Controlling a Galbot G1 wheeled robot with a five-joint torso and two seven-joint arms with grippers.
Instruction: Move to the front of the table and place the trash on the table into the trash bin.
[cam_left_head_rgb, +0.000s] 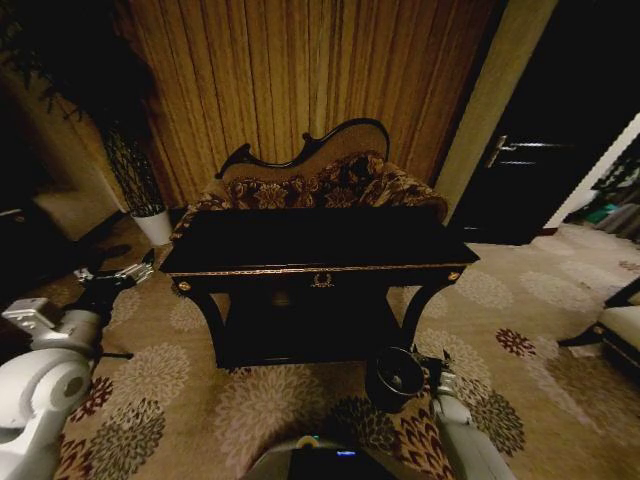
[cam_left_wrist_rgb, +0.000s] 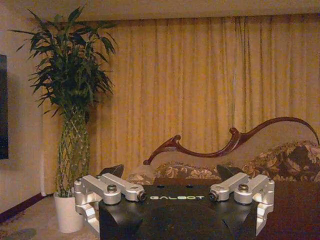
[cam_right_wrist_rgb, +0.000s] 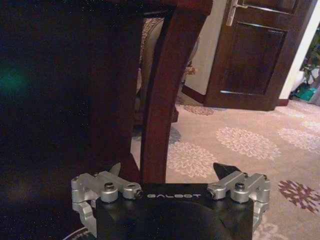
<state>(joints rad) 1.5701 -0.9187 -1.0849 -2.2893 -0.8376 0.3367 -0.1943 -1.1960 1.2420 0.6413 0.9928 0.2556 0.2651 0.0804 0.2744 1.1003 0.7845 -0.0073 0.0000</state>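
Dim room: gold curtains (cam_left_head_rgb: 300, 80), floral sofa (cam_left_head_rgb: 320, 180), flower-patterned carpet (cam_left_head_rgb: 500, 330), dark door (cam_left_head_rgb: 530, 150).

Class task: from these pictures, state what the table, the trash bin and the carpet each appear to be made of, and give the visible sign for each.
The table: probably lacquered dark wood, glossy black with gold trim; its leg looks reddish-brown and polished. The trash bin: dark, round, faintly shiny inside, perhaps plastic or metal; hard to tell. The carpet: woven textile, matte beige with flower medallions.

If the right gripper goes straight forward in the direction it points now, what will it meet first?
Most likely the curved dark wooden leg of the glossy black table. In the right wrist view that leg rises just ahead of the open right gripper, between its fingertips. How far ahead is unclear.
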